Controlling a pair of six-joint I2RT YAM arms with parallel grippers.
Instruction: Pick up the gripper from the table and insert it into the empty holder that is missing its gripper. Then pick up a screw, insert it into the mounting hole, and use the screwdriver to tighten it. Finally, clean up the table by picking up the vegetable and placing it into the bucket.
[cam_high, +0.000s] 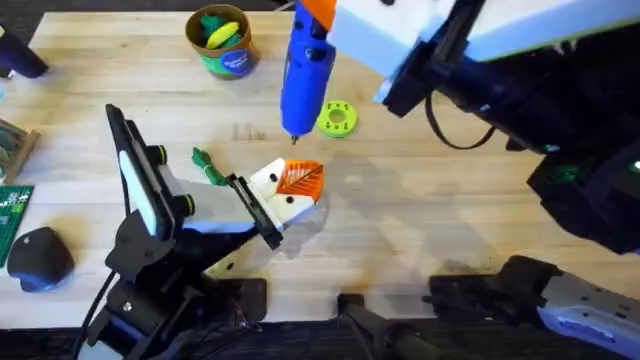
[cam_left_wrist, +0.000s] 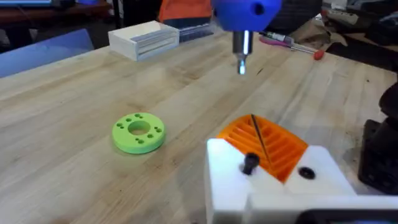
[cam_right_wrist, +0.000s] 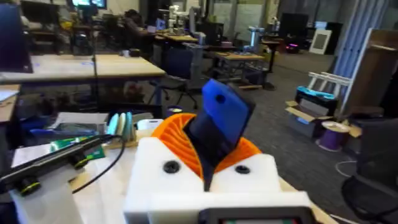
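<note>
My right gripper (cam_high: 320, 15) (cam_right_wrist: 205, 146) is shut on the blue screwdriver (cam_high: 305, 65) (cam_right_wrist: 221, 121), which points down. Its bit (cam_left_wrist: 241, 61) hangs in the air a little beyond my left gripper (cam_high: 303, 182) (cam_left_wrist: 258, 127). The left gripper is shut, its orange ribbed pads pressed together. The orange gripper (cam_left_wrist: 239, 134) sits in the white holder (cam_left_wrist: 227, 171). A black screw (cam_left_wrist: 250, 163) stands proud of the mounting hole. The dark-green vegetable (cam_high: 207, 167) lies on the table beside the left arm. The tan bucket (cam_high: 222, 45) stands at the back and holds yellow and green toys.
A bright green holed disc (cam_high: 337, 118) (cam_left_wrist: 138, 132) lies beside the screwdriver tip. A white box (cam_left_wrist: 144, 38) and a red-tipped tool (cam_left_wrist: 292, 45) sit farther off. A circuit board (cam_high: 12, 210) and a dark rounded object (cam_high: 40, 258) are at the left edge.
</note>
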